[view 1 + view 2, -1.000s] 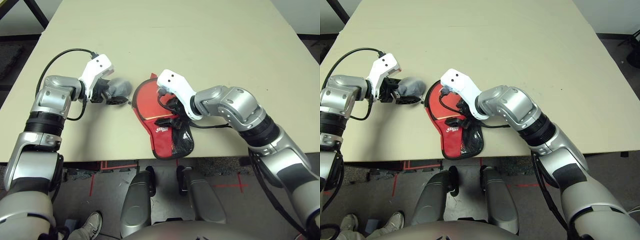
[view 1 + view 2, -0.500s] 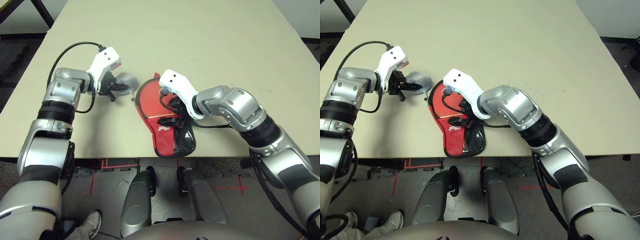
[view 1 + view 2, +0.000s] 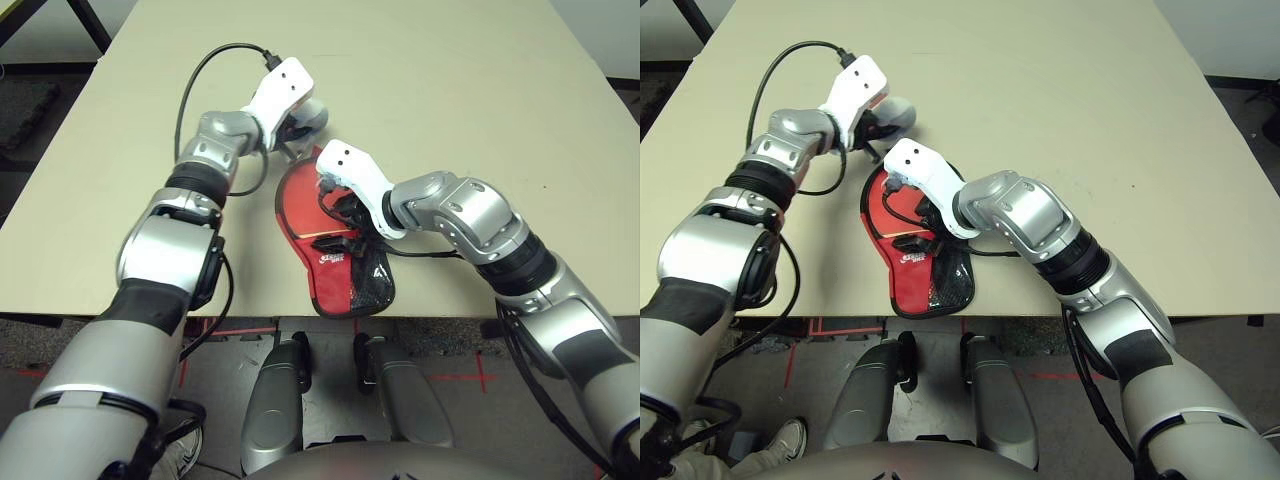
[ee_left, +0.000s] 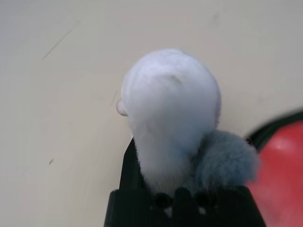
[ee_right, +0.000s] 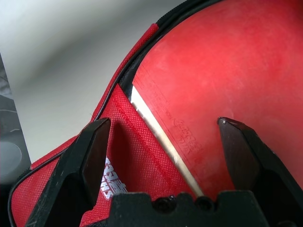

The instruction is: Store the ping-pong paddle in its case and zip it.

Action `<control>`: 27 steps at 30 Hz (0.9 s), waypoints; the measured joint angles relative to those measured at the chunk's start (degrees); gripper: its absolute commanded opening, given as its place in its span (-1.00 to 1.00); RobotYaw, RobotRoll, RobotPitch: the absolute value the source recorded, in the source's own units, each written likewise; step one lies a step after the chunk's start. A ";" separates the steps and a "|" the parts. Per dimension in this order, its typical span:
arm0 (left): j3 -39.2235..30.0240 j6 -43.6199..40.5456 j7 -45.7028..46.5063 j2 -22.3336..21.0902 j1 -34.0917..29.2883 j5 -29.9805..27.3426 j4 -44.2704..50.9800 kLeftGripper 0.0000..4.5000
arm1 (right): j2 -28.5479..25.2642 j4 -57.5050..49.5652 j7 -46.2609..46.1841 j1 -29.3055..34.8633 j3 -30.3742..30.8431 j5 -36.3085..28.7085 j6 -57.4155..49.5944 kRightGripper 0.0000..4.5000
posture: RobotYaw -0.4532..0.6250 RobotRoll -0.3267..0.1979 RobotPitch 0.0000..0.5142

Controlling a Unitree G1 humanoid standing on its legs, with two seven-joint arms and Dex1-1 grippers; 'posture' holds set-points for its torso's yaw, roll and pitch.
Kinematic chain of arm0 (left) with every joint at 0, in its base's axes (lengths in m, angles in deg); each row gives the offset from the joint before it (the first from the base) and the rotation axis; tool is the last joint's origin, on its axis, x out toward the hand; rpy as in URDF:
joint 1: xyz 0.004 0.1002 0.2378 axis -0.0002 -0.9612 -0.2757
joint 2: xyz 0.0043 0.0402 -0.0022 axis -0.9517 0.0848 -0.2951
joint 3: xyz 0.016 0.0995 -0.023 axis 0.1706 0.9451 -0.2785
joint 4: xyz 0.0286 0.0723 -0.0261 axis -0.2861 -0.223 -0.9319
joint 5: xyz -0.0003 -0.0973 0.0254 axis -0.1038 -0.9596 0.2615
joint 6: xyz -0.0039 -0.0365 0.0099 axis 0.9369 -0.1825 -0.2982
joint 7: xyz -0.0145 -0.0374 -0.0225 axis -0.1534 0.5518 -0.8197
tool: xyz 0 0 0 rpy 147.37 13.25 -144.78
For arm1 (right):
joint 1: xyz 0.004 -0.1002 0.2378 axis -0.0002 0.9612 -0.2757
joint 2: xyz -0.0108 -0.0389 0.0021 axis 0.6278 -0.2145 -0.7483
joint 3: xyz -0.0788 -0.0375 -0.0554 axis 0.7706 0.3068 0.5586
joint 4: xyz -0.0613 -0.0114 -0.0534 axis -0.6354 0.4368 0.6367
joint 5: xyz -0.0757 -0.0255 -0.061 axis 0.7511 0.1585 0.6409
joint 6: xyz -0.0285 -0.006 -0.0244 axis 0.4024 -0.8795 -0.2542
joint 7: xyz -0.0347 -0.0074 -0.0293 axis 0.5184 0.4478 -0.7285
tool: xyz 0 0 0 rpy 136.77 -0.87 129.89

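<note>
A: Where's the round red rubber-faced ping-pong paddle (image 5: 222,71)?

B: Inside the open red fabric case (image 3: 335,262), table's (image 3: 450,90) near edge; right jaws (image 5: 168,142) spread above it.

A: Left jaws (image 4: 177,187)?

B: Clenched on a grey-white fluffy lump (image 4: 173,109). Park it clear, then zip.

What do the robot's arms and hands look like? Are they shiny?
Yes! Both arms are shiny silver metal with black bands at the joints. Each wrist wears a white box with two small dark dots, and a black cable loops from it. The left gripper and right gripper each have two black fingers on a black base.
</note>
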 measured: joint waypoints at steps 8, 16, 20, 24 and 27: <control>-1.98 0.87 -1.99 7.92 0.91 -0.19 -1.26 -0.84 | 0.97 0.51 -0.37 0.49 -0.77 0.87 0.12 1.00 | -0.19 0.25 -0.03; -1.60 1.08 -7.53 9.00 -0.64 0.08 -1.24 -0.84 | 1.90 1.18 -0.44 0.63 -1.81 1.28 0.30 1.00 | -0.19 0.25 -0.07; -1.60 1.04 -10.59 7.87 -0.66 0.06 -0.64 -0.37 | 2.08 1.68 -0.44 0.65 -2.18 1.28 0.66 1.00 | -0.18 0.25 -0.09; -2.30 0.34 -14.89 5.01 0.47 -0.37 0.92 0.35 | 2.14 1.67 -0.43 0.66 -2.71 1.16 0.53 1.00 | -0.17 0.25 -0.11; -4.23 -0.65 -17.48 2.26 1.98 -2.00 3.06 0.89 | 1.95 1.59 -0.43 1.07 -4.07 0.90 0.01 1.00 | -0.16 0.25 -0.12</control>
